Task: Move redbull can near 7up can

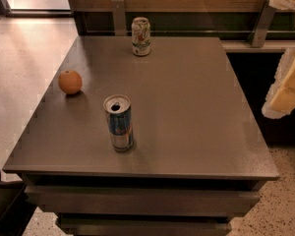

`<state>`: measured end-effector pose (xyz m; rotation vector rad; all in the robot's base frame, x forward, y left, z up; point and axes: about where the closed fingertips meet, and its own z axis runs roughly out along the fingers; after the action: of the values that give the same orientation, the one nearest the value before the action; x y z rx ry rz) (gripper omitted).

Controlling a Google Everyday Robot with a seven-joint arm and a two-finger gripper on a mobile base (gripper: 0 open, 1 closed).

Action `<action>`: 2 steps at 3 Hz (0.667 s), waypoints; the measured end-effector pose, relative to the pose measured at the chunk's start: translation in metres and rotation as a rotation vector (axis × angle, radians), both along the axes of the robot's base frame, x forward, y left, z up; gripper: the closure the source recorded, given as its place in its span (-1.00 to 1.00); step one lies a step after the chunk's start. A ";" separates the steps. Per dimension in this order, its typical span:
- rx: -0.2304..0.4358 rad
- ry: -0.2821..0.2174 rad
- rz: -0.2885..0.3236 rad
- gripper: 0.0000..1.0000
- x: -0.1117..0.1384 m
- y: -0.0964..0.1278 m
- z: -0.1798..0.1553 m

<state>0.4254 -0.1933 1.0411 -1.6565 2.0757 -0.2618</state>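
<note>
The redbull can [119, 123], slim, blue and silver with an opened top, stands upright near the front middle of the grey table [196, 117]. The 7up can [141, 36], white with green and red markings, stands upright at the table's far edge, well apart from the redbull can. My gripper [281, 53] is at the right edge of the view, above and to the right of the table. Its cream-and-yellow fingers [287, 90] are spread apart and hold nothing. It is far from both cans.
An orange [70, 81] lies on the left part of the table, left of and behind the redbull can. A wooden wall and ledge with metal brackets [119, 16] run behind the table. Speckled floor lies to the left and front right.
</note>
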 end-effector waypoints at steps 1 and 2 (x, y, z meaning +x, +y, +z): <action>0.000 0.000 0.000 -1.00 0.000 0.000 0.000; 0.018 -0.013 0.010 -1.00 -0.001 0.003 0.004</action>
<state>0.4246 -0.1900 1.0453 -1.6505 2.0541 -0.2492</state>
